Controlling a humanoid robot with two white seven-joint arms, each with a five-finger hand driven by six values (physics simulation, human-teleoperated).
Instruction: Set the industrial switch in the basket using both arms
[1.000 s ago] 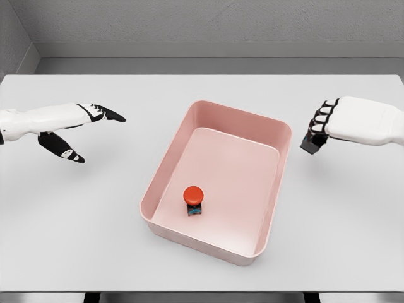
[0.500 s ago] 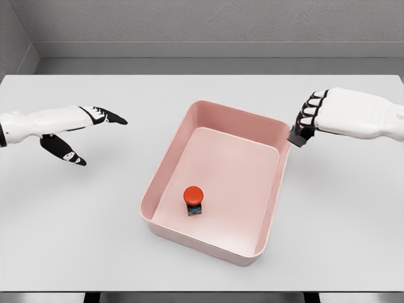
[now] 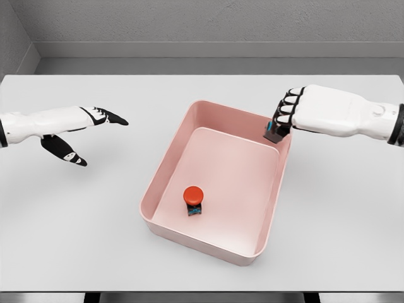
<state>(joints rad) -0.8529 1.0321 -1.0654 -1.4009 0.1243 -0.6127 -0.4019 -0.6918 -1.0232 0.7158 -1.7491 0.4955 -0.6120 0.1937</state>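
A pink basket (image 3: 163, 169) sits mid-table. Inside it, near the front left, stands an industrial switch (image 3: 193, 200) with a red button on a dark base. My right hand (image 3: 285, 115) hovers over the basket's back right corner, fingers curled around a second small dark switch (image 3: 273, 133) with a teal edge, which hangs just above the rim. My left hand (image 3: 88, 129) is open well to the left of the basket, fingers stretched toward it, holding nothing.
The white table (image 3: 88, 233) runs to a front edge at the bottom of the view. A grey wall lies behind its far edge.
My right hand has carried the small dark switch leftward from beside the basket to above its back right corner. The left hand has barely moved.
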